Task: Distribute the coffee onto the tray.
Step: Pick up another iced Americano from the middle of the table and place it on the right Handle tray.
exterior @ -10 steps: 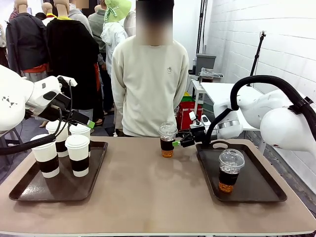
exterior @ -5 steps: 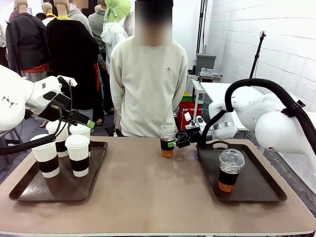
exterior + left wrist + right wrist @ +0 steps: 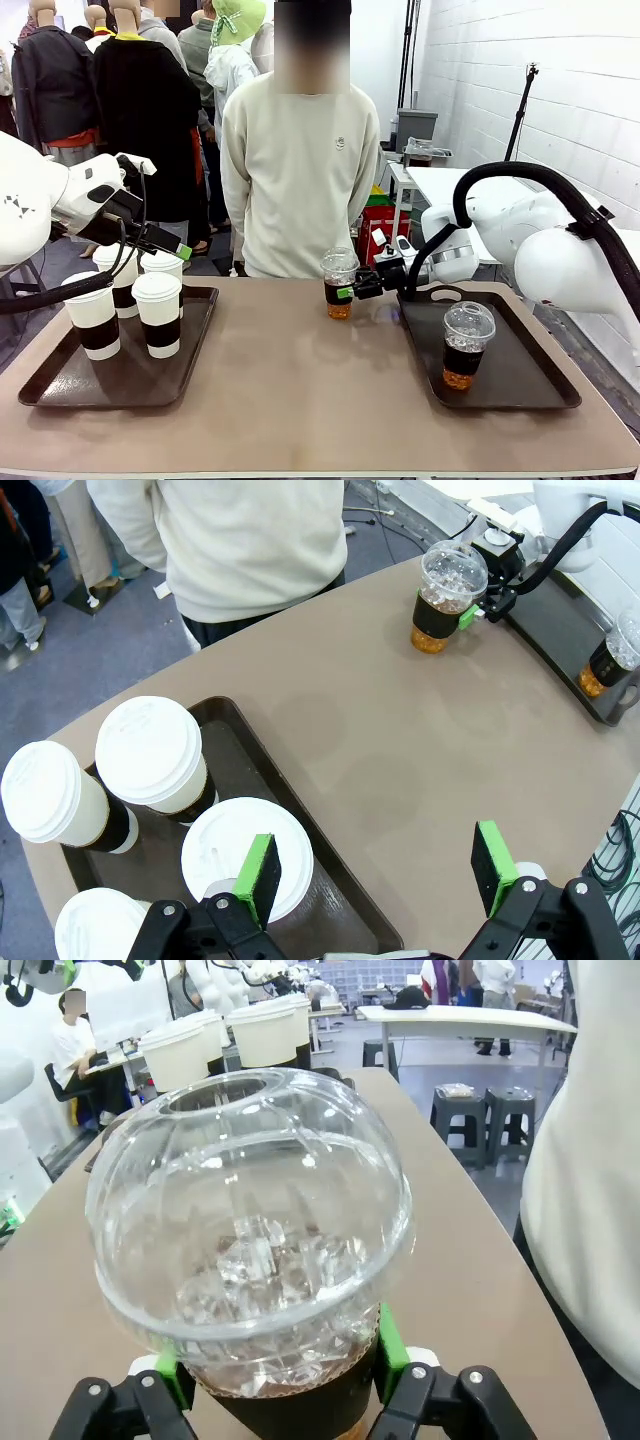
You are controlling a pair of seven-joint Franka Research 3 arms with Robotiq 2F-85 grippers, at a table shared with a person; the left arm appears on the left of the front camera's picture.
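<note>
We are closing our right end effector around the dome-lidded iced coffee cup, which is standing on the bare worktop near its far edge, between the two trays. In the right wrist view the green pads are sitting against both sides of the dark sleeve, just under the dome lid, so we are gripping the cup, but we judge the hold is not yet proven.

Our left end effector is hanging open above the four lidded paper cups on the left tray.

The risks we are seeing:
- The thin plastic wall may be giving way under pressure, so the lid could pop off and the coffee spill.
- If we are lifting too low, the cup could strike the rim of the right tray.
- It may also be bumping the other iced cup already on that tray.
</note>
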